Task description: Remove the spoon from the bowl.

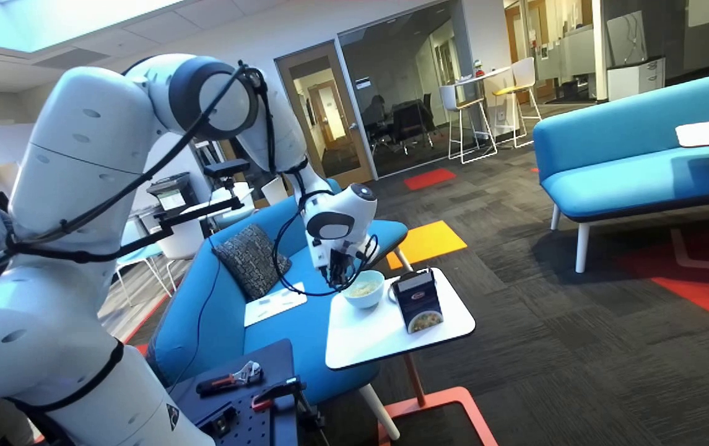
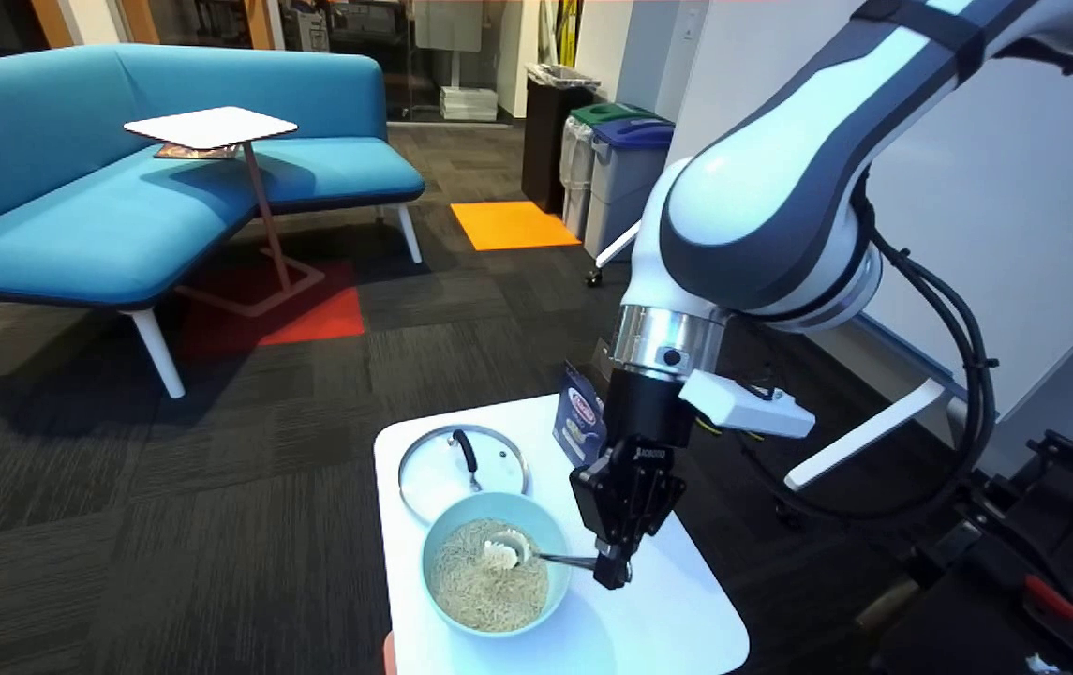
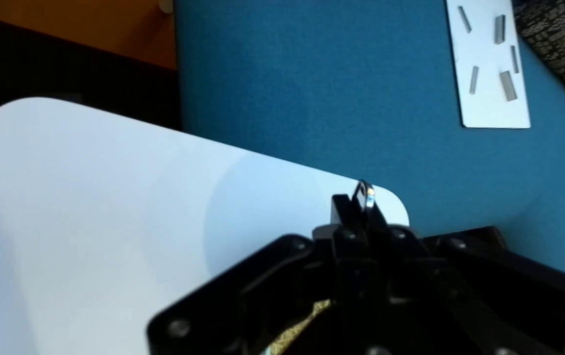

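Blue sofa [image 2: 114, 230] on dark carpet [image 2: 245, 478]

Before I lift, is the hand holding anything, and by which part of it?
Yes: the hand grips the spoon by its handle, near the end, which pokes past the hand in the wrist view.

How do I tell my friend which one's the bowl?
Find the blue sofa with the patterned cushion. On the white tabletop by it sits the bowl, next to a glass lid. Unlike the flat lid, it's deep and pale blue-green, with grains inside and a spoon over its rim.
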Available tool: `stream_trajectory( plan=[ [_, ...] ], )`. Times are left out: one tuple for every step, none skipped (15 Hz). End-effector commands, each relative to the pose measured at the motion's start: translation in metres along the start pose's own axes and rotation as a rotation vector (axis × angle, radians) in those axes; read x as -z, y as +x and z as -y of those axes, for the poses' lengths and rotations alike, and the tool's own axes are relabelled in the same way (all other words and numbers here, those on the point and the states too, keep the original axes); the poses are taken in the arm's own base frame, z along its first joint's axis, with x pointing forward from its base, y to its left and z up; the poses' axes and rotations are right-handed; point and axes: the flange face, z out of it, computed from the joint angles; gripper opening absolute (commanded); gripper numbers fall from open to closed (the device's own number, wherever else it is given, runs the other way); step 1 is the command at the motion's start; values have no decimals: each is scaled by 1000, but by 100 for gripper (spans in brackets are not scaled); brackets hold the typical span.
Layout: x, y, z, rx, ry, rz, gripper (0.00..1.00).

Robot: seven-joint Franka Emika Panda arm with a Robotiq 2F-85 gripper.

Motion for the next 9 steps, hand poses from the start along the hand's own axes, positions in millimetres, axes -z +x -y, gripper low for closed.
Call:
stream_trajectory(
  plan=[
    [4, -12, 10, 23, -163, -60, 1],
    [1, -14, 15, 46, -211, -82, 1],
    [-2, -17, 19, 73, -256, -103, 1],
    [-5, -22, 24, 101, -300, -128, 1],
    [-7, -26, 29, 131, -339, -153, 1],
    [-9, -33, 36, 167, -370, -183, 1],
    [-11, -36, 41, 200, -402, -215, 1],
    [-11, -41, 46, 230, -428, -251, 1],
    [-10, -45, 51, 252, -449, -284, 1]
  ],
)
